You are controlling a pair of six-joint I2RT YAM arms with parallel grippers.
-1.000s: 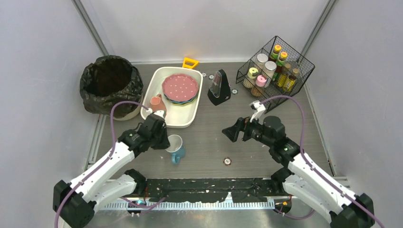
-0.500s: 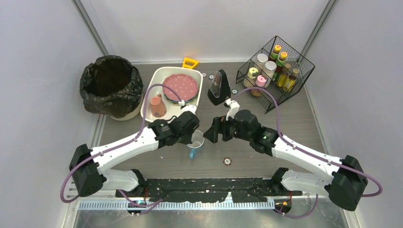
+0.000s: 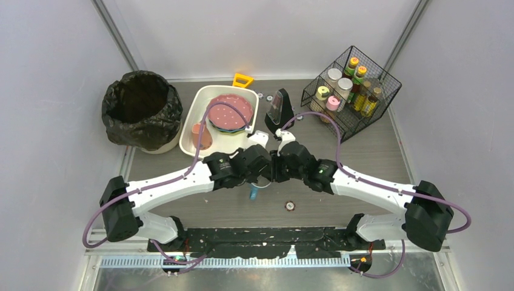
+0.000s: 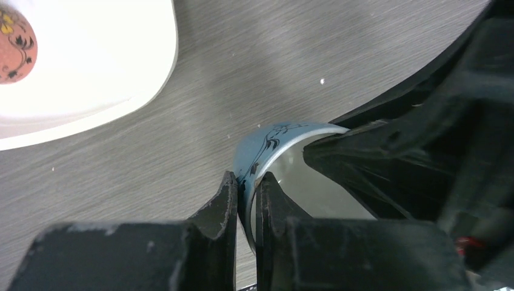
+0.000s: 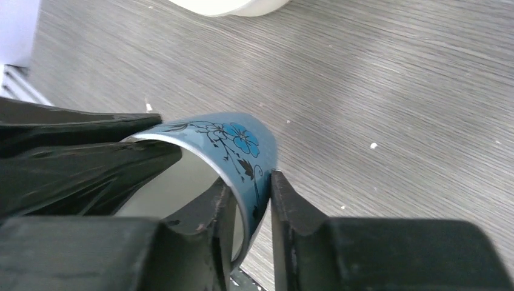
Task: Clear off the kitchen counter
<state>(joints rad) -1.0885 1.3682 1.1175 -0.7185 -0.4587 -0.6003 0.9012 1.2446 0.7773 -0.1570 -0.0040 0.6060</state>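
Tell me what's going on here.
Both arms are on one blue flowered mug at the middle of the kitchen counter. The left gripper is clamped on one side of its rim, and the right gripper pinches the opposite side, so it looks like a handover. The white tub behind them holds a stack of plates and a pink cup. A black-bagged bin stands at the left, a wire basket of bottles at the far right.
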